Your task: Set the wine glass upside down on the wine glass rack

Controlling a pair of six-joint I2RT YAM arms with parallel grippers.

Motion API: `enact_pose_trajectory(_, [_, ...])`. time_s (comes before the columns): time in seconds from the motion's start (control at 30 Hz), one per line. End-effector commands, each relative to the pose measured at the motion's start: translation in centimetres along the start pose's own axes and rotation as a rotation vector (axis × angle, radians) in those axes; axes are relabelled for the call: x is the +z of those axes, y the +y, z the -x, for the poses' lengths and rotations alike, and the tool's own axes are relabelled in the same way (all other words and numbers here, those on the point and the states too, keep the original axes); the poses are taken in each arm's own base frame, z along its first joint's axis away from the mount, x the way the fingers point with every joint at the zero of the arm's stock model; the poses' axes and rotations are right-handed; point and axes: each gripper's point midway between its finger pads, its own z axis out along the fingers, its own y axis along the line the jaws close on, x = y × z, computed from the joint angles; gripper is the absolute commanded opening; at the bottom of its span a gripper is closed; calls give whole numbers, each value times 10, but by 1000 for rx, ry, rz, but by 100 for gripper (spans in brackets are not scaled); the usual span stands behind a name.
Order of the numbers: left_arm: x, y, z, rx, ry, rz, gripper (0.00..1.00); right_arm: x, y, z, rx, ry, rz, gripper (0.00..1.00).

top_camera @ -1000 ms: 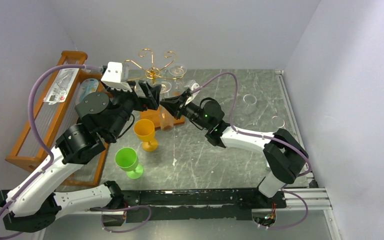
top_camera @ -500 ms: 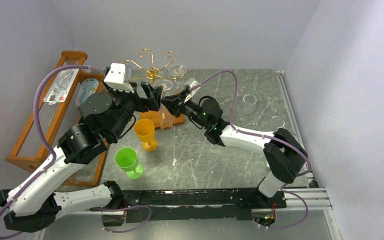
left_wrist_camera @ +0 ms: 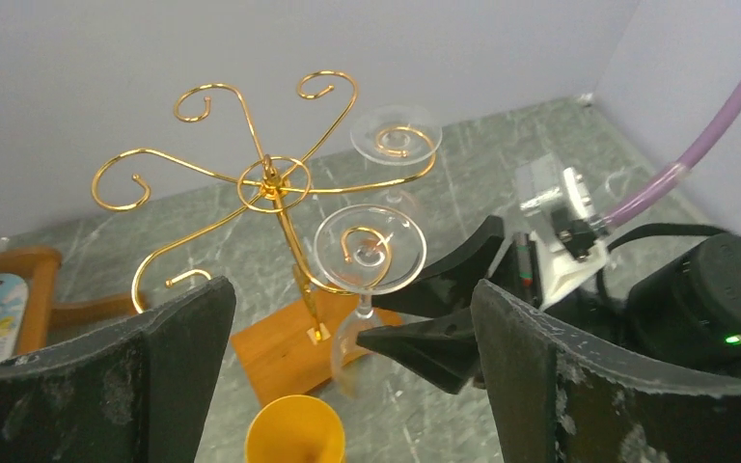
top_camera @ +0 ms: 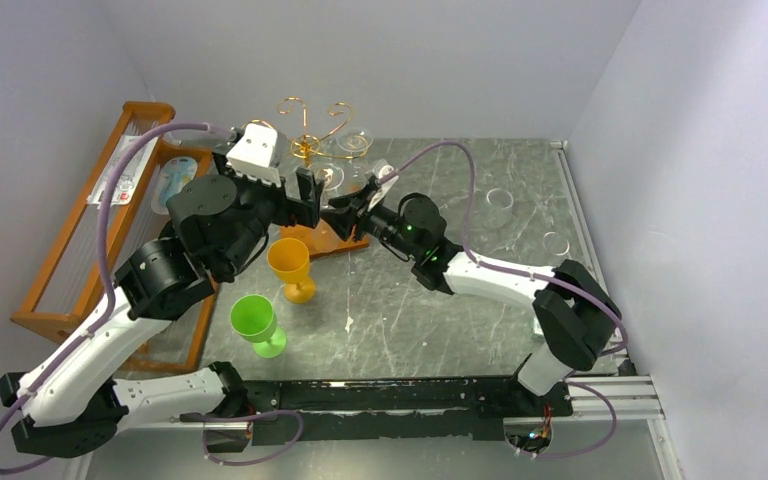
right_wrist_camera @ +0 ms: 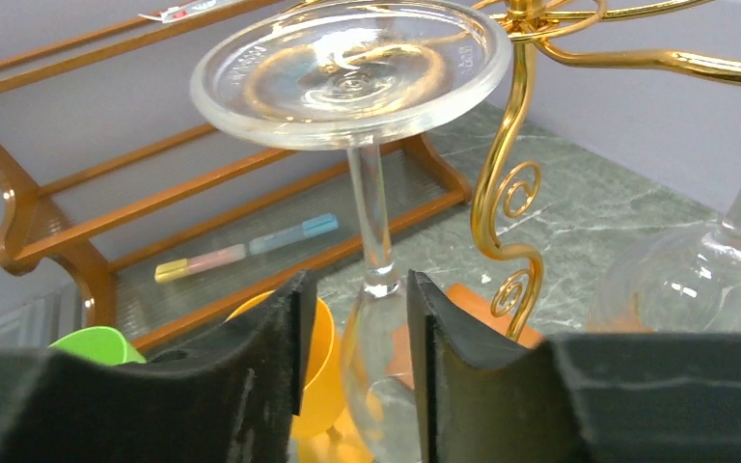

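Since the clear stemmed wine glass (left_wrist_camera: 370,249) hangs bowl-down, its round foot seated over a curled arm of the thin gold wire tree-shaped rack (left_wrist_camera: 272,183) at the centre of the left wrist view, placement looks done bar the let-go.

Right gripper (right_wrist_camera: 355,289): jaws parted either side of the stem, lower centre of its own view. Daylight shows between the finger (right_wrist_camera: 251,367) at frame left and the glass; the other side is too close to call. Not clamping, by my reading.

Left gripper (left_wrist_camera: 350,299): spread wide, holding nothing, framing the rack.

Step in hand: release and retreat. Notes for doing it cleanly:
- Spread the right jaws wider until both pads stand clear of stem and bowl before any arm motion. A dragging pad would likely set the glass swinging on its hook.
- Back out along the finger line, toward the lower right of the overhead view. Stay level, with no lift, since the foot sits just above the fingers.
- Mind the second clear glass (left_wrist_camera: 396,140) hanging upper right of the rack. Also mind the orange plastic goblet (left_wrist_camera: 294,429) standing just below, beside the rack's brown wooden base (left_wrist_camera: 285,347).
- Keep the left arm off the wires.
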Motion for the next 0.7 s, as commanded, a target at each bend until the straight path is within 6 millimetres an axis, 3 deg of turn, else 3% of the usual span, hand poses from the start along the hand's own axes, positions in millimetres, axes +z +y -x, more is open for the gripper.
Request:
enact_pose_trajectory(0.0, [-4,4,-18,148,111,-11,97,-16,11,11,-14,13,30,46])
enact_pose_trajectory(0.27, [-17,1,-70,84,263,-39,96,-49,14,15,71,113,-31,53])
enact_pose_trajectory(0.53, [-33,11,-165,16,502,45,70,-87,-4,0,315,178,-255,54])
enact_pose_trajectory(0.67, [-29,8,-200,-24,563,92,67,-97,0,-4,390,154,-257,54])
